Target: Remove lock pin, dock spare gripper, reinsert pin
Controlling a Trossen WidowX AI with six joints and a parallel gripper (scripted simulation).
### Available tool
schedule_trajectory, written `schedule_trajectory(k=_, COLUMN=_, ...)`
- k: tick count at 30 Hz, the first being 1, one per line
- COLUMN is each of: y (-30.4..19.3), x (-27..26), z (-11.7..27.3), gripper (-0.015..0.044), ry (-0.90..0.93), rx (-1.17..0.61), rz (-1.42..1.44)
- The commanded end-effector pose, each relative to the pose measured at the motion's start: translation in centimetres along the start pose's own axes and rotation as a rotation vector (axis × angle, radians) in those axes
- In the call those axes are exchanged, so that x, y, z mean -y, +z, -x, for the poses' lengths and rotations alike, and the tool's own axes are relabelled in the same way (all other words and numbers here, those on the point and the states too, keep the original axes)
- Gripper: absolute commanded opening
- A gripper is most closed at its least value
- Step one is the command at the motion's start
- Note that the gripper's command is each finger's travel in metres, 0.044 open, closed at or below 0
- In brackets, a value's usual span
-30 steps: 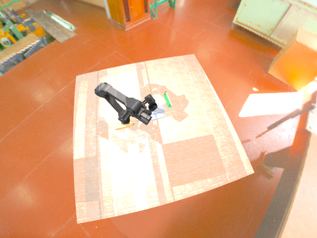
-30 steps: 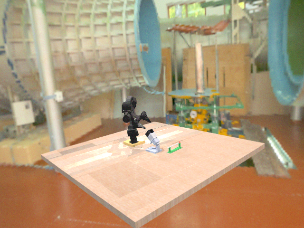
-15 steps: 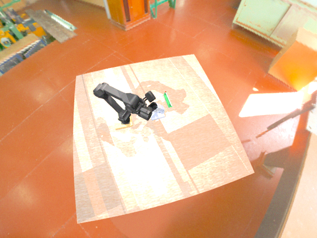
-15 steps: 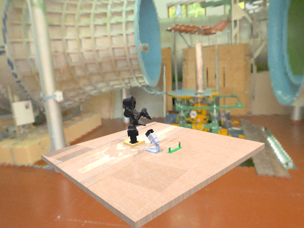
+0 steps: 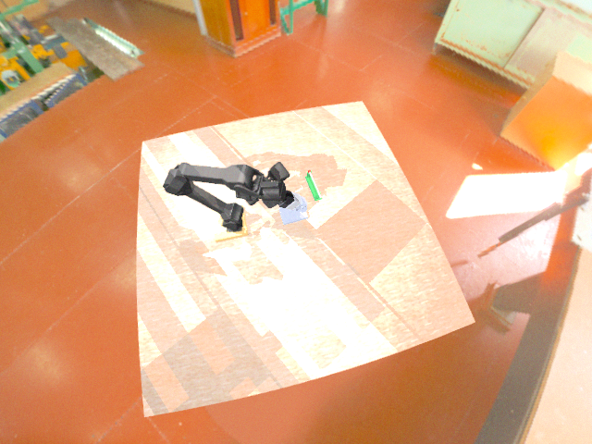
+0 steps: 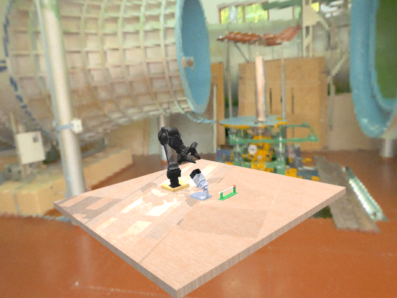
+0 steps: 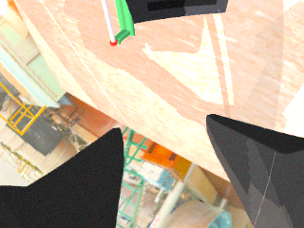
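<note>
The gripper's (image 5: 286,183) (image 6: 196,159) (image 7: 163,123) fingers stood partway spread with nothing between them, while the white pin (image 5: 314,185) (image 6: 227,189) (image 7: 108,21) lay across the green rack (image 5: 311,185) (image 6: 228,195) (image 7: 124,16), beside the mount (image 5: 291,216) (image 6: 198,195) holding the tilted spare gripper (image 5: 288,198) (image 6: 199,179) (image 7: 163,128).

Glare bleaches pale bands across my wooden surface (image 5: 344,296) (image 6: 205,224) (image 7: 166,76), hard-edged shadows patch it, and the surrounding room looks blurry.

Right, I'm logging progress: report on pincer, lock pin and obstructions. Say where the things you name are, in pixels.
Pincer (image 5: 287,182) (image 6: 197,160) (image 7: 163,128) open, empty. Lock pin (image 5: 314,184) (image 6: 227,189) (image 7: 108,21) on green rack (image 5: 312,188) (image 6: 228,195) (image 7: 124,16), not through mount (image 5: 292,216) (image 6: 197,195). Spare gripper (image 5: 287,198) (image 6: 195,174) (image 7: 163,128) close by, possible obstruction.
</note>
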State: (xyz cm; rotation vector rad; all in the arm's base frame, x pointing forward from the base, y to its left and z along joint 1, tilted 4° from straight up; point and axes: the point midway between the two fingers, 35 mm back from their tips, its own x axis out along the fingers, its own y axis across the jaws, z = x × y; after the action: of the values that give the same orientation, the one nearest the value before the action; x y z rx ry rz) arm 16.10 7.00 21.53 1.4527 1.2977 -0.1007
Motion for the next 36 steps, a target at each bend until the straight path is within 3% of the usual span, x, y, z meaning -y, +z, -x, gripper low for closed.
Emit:
schedule_trajectory(k=1, y=-1.8, x=-0.3, z=-1.2, gripper=0.0180, ry=0.015, rx=0.010, rz=0.001)
schedule_trajectory(k=7, y=-4.6, x=-1.2, z=-2.0, gripper=0.0180, ry=0.090, rx=-0.026, rz=-0.023)
schedule_trajectory(k=14, y=-4.6, x=-1.6, z=-2.0, gripper=0.0180, ry=0.075, rx=-0.011, rz=0.034)
schedule_trajectory(k=24, y=-1.4, x=-7.3, z=-4.0, gripper=0.0180, ry=-0.306, rx=0.088, rz=0.942)
schedule_trajectory(k=30, y=0.7, x=-10.2, z=-6.9, gripper=0.0180, ry=-0.595, rx=-0.029, rz=1.512)
schedule_trajectory(k=36, y=1.7, x=-11.3, z=-8.7, gripper=0.0180, ry=-0.738, rx=-0.145, rz=1.785)
